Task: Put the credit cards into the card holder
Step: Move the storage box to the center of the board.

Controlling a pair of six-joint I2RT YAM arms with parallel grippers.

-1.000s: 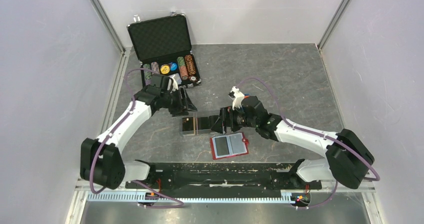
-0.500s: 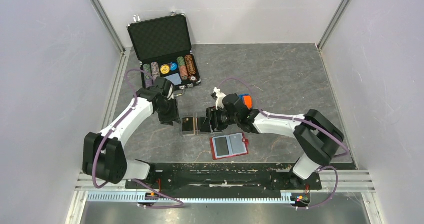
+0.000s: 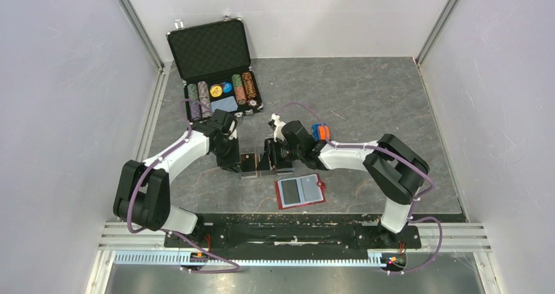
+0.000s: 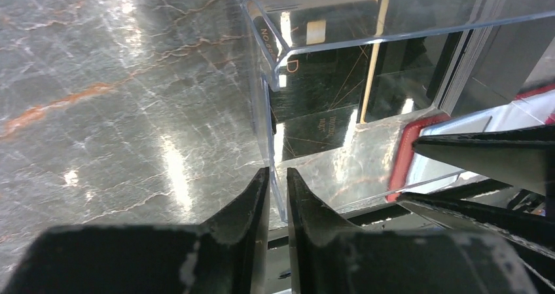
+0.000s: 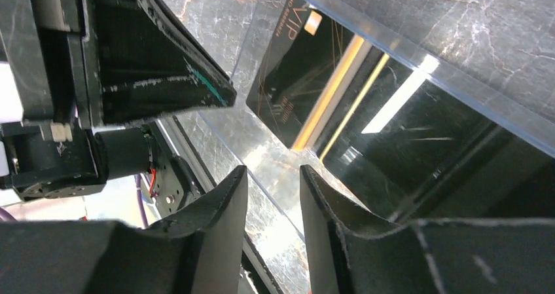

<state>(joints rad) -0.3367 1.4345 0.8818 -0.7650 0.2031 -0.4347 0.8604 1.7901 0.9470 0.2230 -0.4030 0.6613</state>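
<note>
The card holder (image 3: 256, 165), a clear acrylic tray, stands on the marble table under my two grippers. In the left wrist view a credit card (image 4: 321, 78) lies inside the card holder (image 4: 314, 19), dark and glossy with gold lines. It shows again as the credit card (image 5: 307, 84) in the right wrist view. My left gripper (image 4: 276, 171) pinches the holder's left end wall, which stands in the thin slit between its fingers. My right gripper (image 5: 273, 169) is over the middle of the card holder (image 5: 419, 52), with room on both sides. From above, left gripper (image 3: 237, 163) and right gripper (image 3: 269, 162) are at the tray.
A red wallet (image 3: 300, 190) lies open just in front of the holder, and its red edge (image 4: 400, 156) shows through the acrylic. At the back left an open black briefcase (image 3: 219, 65) holds poker chips (image 3: 216, 90) and a pale blue card (image 3: 226, 103).
Both arms have moved in toward the holder from either side. Both pairs of jaws have narrowed, the left down onto the end wall.
</note>
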